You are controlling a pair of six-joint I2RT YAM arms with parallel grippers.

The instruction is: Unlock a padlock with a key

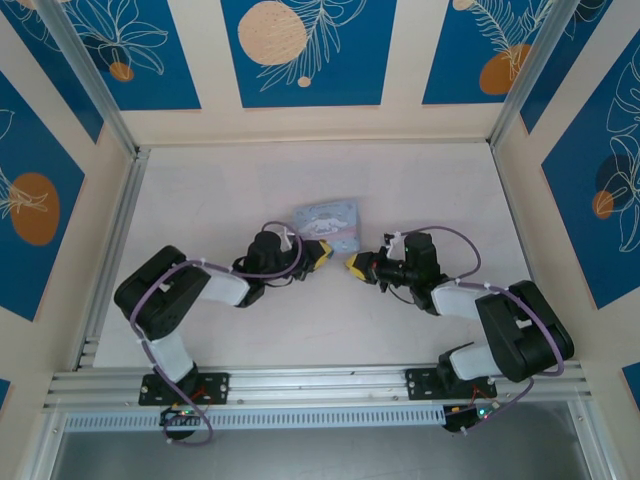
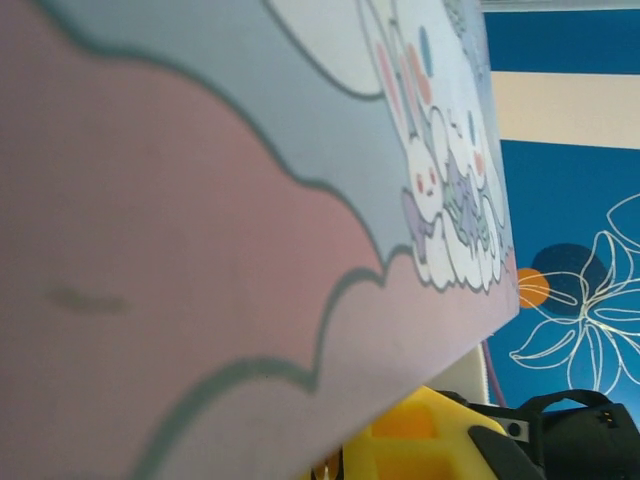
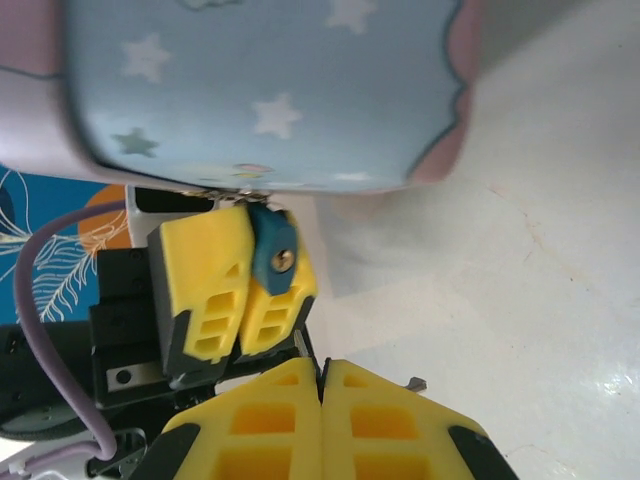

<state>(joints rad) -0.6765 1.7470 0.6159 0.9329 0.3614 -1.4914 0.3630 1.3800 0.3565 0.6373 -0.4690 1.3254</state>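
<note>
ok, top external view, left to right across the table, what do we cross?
Left arm's black elbow block → left gripper, yellow-tipped → right gripper, yellow-tipped → right arm's black elbow block. Light-blue rectangular tin spans both grippers, so unplaced.

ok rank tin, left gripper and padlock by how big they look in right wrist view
1. tin, cut off by the frame
2. left gripper
3. padlock, smallest, at that gripper's tips
</note>
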